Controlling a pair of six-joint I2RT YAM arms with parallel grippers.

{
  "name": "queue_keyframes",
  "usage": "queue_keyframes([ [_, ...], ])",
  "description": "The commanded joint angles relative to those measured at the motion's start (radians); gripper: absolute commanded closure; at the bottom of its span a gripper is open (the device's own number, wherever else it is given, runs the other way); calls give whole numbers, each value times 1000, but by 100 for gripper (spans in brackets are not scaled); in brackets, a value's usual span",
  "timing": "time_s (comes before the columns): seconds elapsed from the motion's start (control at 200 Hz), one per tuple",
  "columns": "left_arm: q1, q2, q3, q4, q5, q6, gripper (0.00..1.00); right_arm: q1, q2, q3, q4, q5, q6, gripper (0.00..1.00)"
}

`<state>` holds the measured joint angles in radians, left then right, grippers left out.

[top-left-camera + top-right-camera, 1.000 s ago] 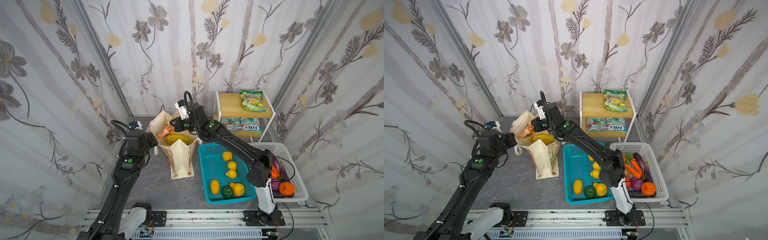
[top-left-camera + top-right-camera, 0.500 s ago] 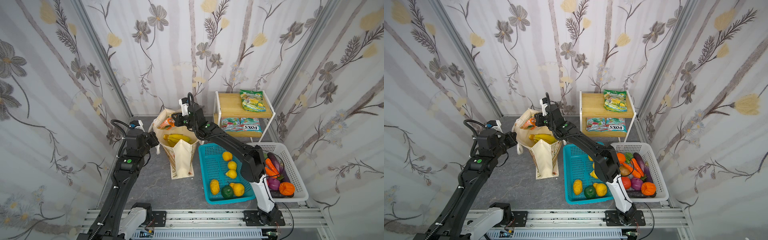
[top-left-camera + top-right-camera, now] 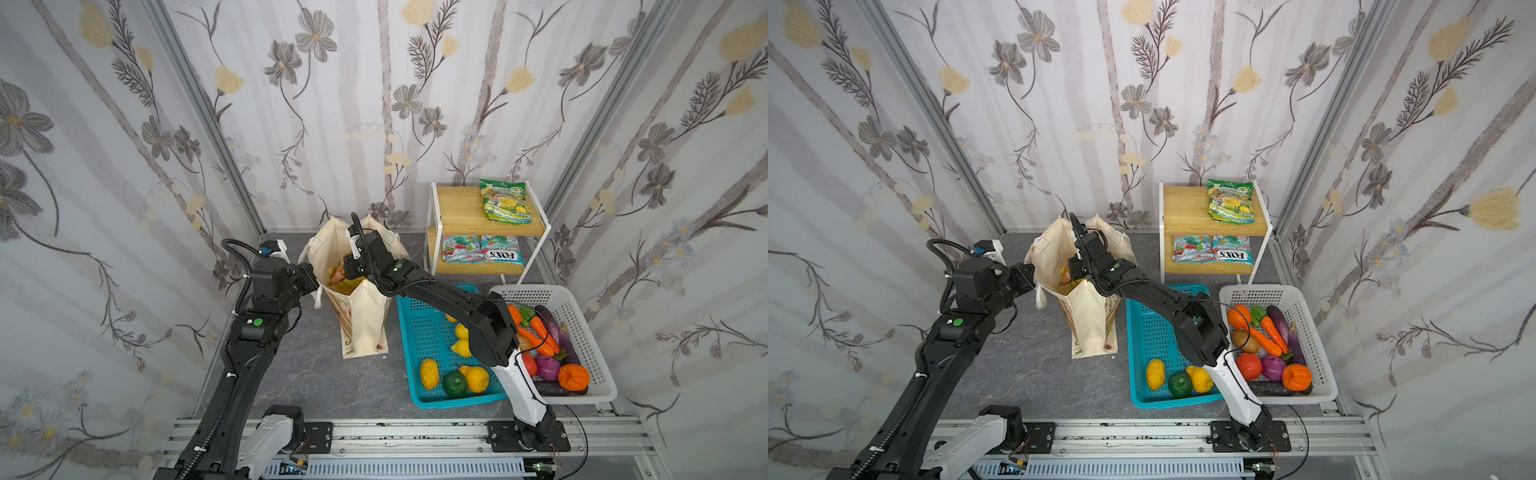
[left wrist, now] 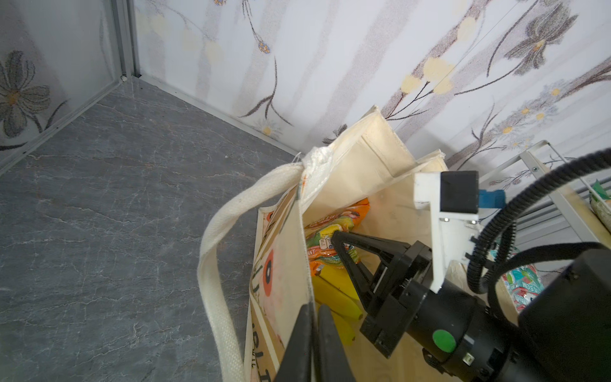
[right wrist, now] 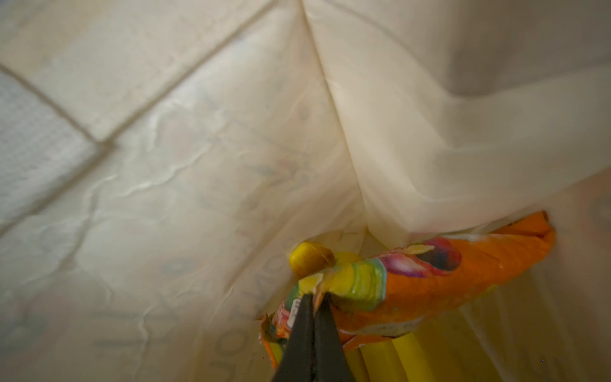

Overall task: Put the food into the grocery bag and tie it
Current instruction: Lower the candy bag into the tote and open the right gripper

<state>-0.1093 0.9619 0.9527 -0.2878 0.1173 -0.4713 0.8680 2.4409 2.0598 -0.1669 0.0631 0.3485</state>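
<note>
The cream grocery bag (image 3: 365,316) (image 3: 1092,320) stands open on the grey floor. My left gripper (image 4: 314,307) (image 3: 312,281) is shut on the bag's near wall at the rim, beside the white handle (image 4: 215,264). Inside the bag my right gripper (image 5: 315,297) (image 4: 334,236) is shut on a corner of the orange-red candy packet (image 5: 429,281) (image 4: 330,231). The packet lies over the yellow banana bunch (image 4: 334,297) (image 5: 396,360). The green candy packet (image 3: 505,201) (image 3: 1231,201) lies on the shelf top.
A blue basket (image 3: 415,399) with yellow fruit and one green fruit stands right of the bag. Beyond it a white basket (image 3: 598,374) holds vegetables. The wooden shelf (image 3: 461,208) carries two FOX'S packets (image 3: 482,249) on its lower level. Walls close in on three sides.
My right gripper has gone down from the bag's rim into the bag with the orange-red packet. The left gripper stays on the bag's rim.
</note>
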Motion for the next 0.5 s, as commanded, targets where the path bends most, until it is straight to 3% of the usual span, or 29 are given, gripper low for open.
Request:
queue_keyframes([
  [0.0,0,-19,17,29,5,0,83,-3,18,30,-117,54,-31,86],
  [0.075,0,-29,21,29,5,-1,81,-1,11,30,-143,40,-24,70],
  [0.155,0,-35,27,29,5,-1,72,8,-7,30,-148,48,-32,52],
  [0.215,0,-38,32,29,3,-1,58,14,-28,30,-141,55,-44,44],
  [0.32,0,-46,45,29,11,-8,44,15,-73,37,-129,33,-58,35],
  [0.385,0,-54,57,29,24,-17,32,15,-110,40,-128,30,-67,31],
  [0.425,0,-62,67,31,42,-17,19,16,-138,40,-128,30,-77,27],
  [0.46,0,-70,79,29,53,-14,3,16,-165,40,-132,37,-87,19],
  [0.495,0,-83,93,30,54,-14,0,17,-193,40,-135,40,-95,9],
])
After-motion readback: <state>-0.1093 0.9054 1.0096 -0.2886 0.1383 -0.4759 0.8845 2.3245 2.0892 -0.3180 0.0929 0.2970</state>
